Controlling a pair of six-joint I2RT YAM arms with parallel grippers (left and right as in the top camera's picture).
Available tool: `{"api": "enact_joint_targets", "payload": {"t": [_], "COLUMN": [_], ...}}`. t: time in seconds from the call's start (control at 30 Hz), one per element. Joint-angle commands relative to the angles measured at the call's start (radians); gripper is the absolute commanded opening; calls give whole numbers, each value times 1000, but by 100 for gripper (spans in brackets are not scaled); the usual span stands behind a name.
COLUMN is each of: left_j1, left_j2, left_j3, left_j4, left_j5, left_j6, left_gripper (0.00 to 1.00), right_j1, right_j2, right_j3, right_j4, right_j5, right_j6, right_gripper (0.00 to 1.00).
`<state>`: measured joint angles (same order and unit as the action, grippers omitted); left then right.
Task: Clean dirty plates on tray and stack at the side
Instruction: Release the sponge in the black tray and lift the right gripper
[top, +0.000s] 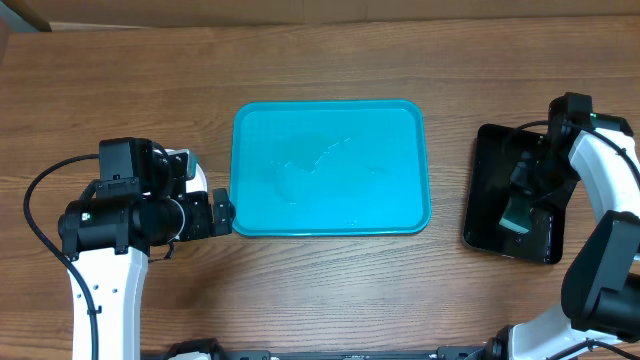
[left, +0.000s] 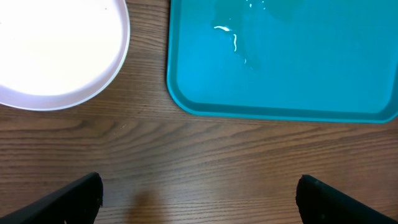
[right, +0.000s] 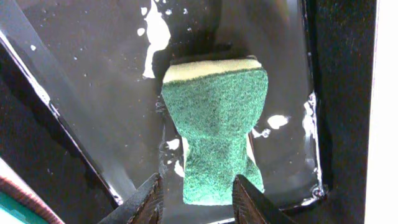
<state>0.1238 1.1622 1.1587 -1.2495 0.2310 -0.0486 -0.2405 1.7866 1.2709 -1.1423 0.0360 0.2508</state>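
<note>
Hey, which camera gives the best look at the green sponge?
The right wrist view: the sponge sits large and centred, lying below the right gripper in the wet black tray. Overhead shows only a small green patch; the left wrist view misses it.

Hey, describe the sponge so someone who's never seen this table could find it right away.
Look right of the big turquoise tray to the smaller glossy black tray. In it, below the right tool, lies the sponge: a rough dark green scrubbing face over a pale yellow layer, the only green thing on that wet black surface.
</note>
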Motion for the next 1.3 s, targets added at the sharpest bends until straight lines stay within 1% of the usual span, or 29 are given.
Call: {"api": "enact_joint_targets", "payload": {"t": [0.0,0.1,0.27,0.4,0.5,0.57,0.63,0.67,0.7,0.73,0.8,0.87,0.97,1.17,1.27], "left_j1": [-6,-6,-15,-97,-166,-191,-191,-187,-181,-177,-169,-169,-169,-169,-169], "left_j2": [-18,-18,-18,-18,-16,-11,-3,0,1,0,-13,-45,-142,-397,-504], "left_j3": [6,6,6,6,6,6,6,6,6,6,6,6,5,-25,-70], "left_j4": [2,3,25,86,135,132,95,69,41,22,-6,-19,-7,101,136], "left_j5": [-5,-5,42,26,0,-55,-110,-123,-132,-132,-130,-130,-127,-130,-191], "left_j6": [-3,-3,-4,-4,-4,-8,-43,-53,-63,-64,-64,-64,-61,-41,-81], "left_gripper": [100,100,100,100,100,100,100,100,100,100,100,100,100,100,100], "right_j1": [4,4,4,7,18,18,18,18,18,18,19,19,19,45,58], "right_j2": [-23,-31,-101,-181,-220,-224,-225,-229,-237,-247,-279,-331,-455,-740,-864], "right_j3": [-4,10,84,117,117,117,117,117,117,117,114,100,50,-95,-164], "right_j4": [2,2,7,38,41,20,-13,-27,-42,-58,-71,-71,-40,91,132], "right_j5": [-27,-64,-167,-216,-194,-163,-150,-149,-148,-149,-149,-149,-134,-133,-122], "right_j6": [4,-29,-46,-63,-99,-98,-99,-102,-103,-103,-102,-103,-103,-129,-128], "right_gripper": [37,36,38,44,51,55,63,68,76,80,100,100,100,100,100]}}
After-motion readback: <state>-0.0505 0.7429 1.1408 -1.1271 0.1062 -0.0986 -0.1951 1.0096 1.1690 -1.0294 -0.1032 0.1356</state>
